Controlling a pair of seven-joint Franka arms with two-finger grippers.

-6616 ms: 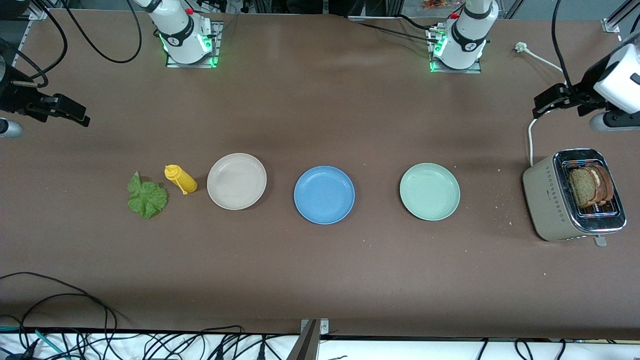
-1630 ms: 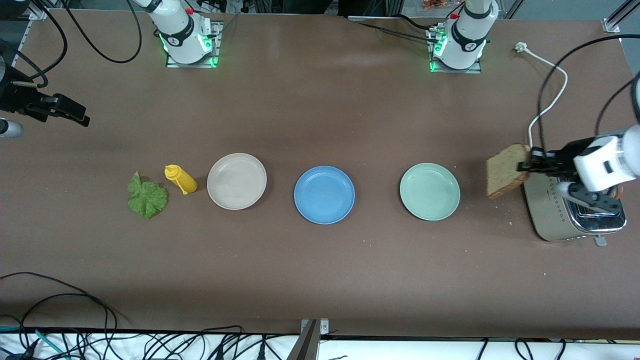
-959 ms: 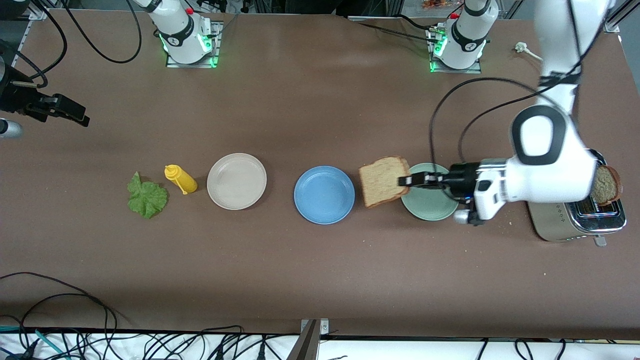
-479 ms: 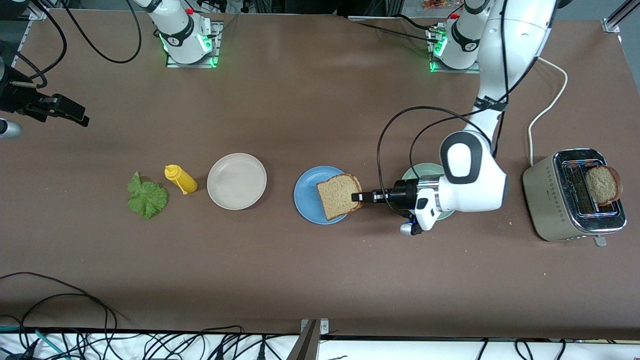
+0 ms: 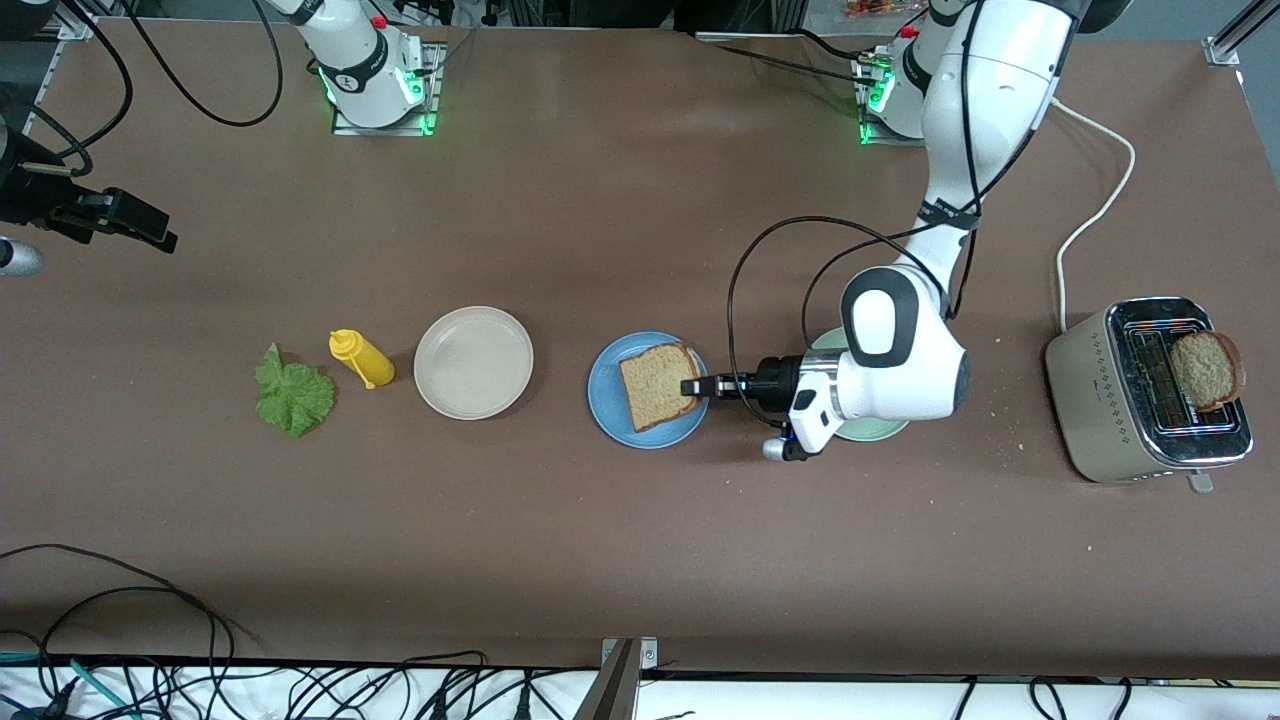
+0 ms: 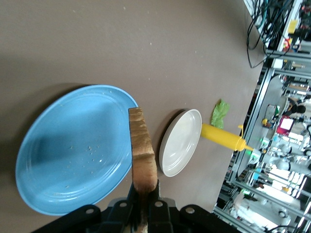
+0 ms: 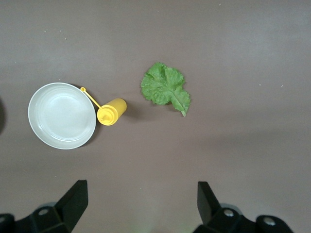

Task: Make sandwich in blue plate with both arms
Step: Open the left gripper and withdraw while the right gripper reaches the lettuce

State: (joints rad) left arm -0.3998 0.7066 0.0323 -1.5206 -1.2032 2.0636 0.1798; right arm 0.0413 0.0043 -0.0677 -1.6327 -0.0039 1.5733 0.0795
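One bread slice (image 5: 657,386) is hanging over the blue plate (image 5: 610,410), pinched at its edge by my left gripper (image 5: 692,388); my right gripper (image 7: 141,201) is waiting spread above the lettuce (image 7: 165,89)

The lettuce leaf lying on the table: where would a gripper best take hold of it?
Probably from straight above, pinching a ruffled edge of the lettuce leaf. It lies flat and thin on the table, so only the raised ruffles offer a hold. The open right gripper hangs above it, and the yellow bottle lies clear beside it.
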